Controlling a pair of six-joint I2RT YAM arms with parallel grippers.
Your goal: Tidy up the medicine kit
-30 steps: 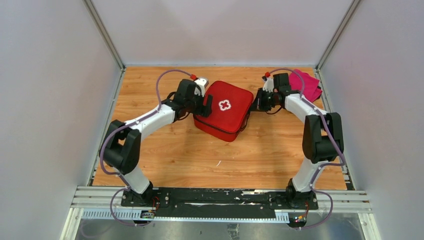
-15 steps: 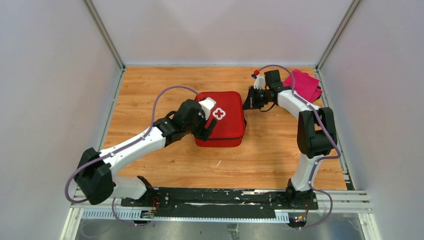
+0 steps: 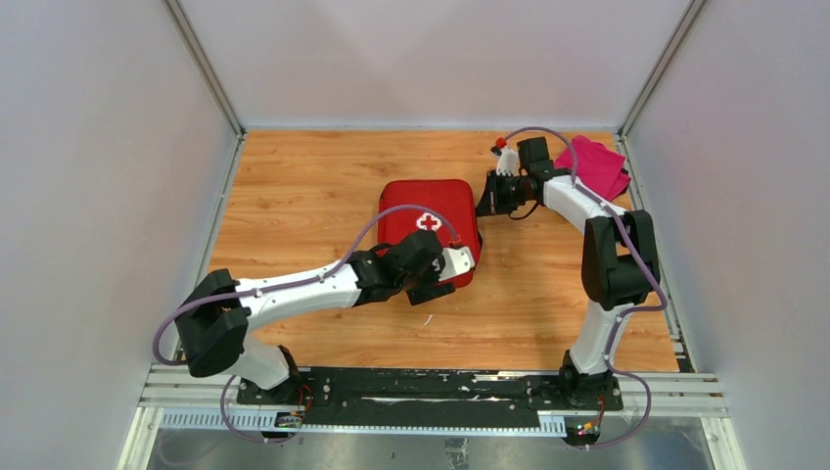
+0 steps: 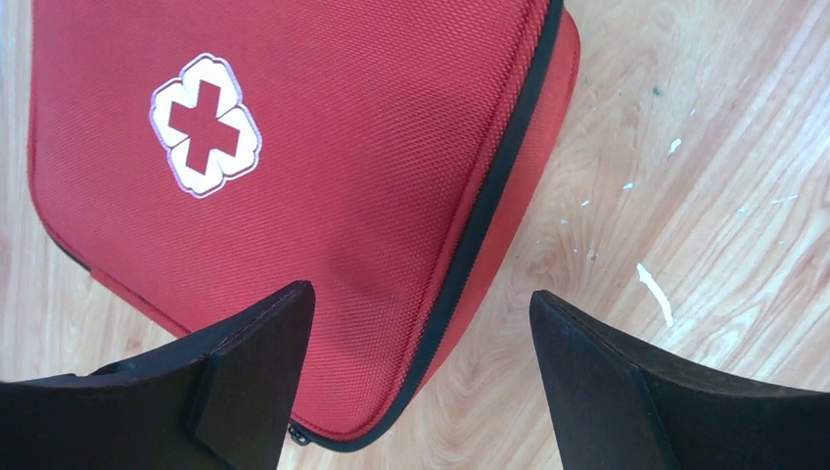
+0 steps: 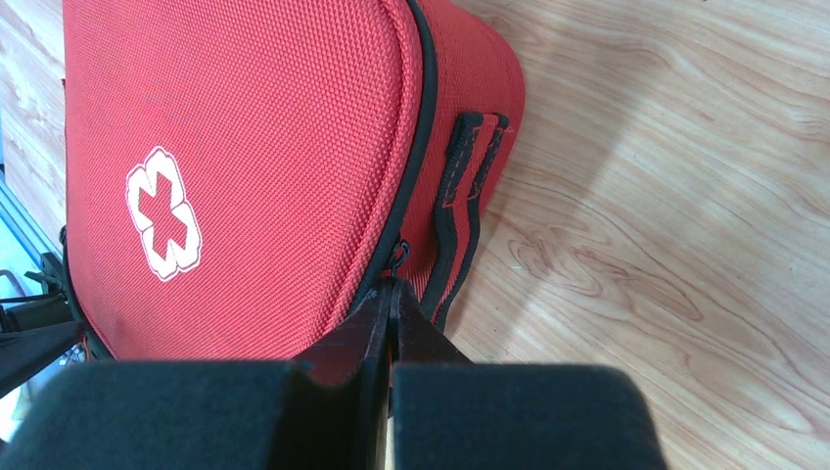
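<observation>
One kit point(image 3: 416, 201), one cloth point(image 3: 599, 164), two arms, one bench point(image 3: 294, 186).
The kit carries one white cross point(image 3: 428, 222) and one black strap point(image 5: 460, 215); the left arm point(image 3: 294, 289) and right arm point(image 3: 615, 259) each end in one claw, the left claw point(image 4: 421, 313) and right claw point(image 5: 391, 294), two fingers point(image 4: 245, 362) apiece.

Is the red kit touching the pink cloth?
Apart. The top view shows bare table and the right arm between the kit and the cloth in the far right corner.
</observation>
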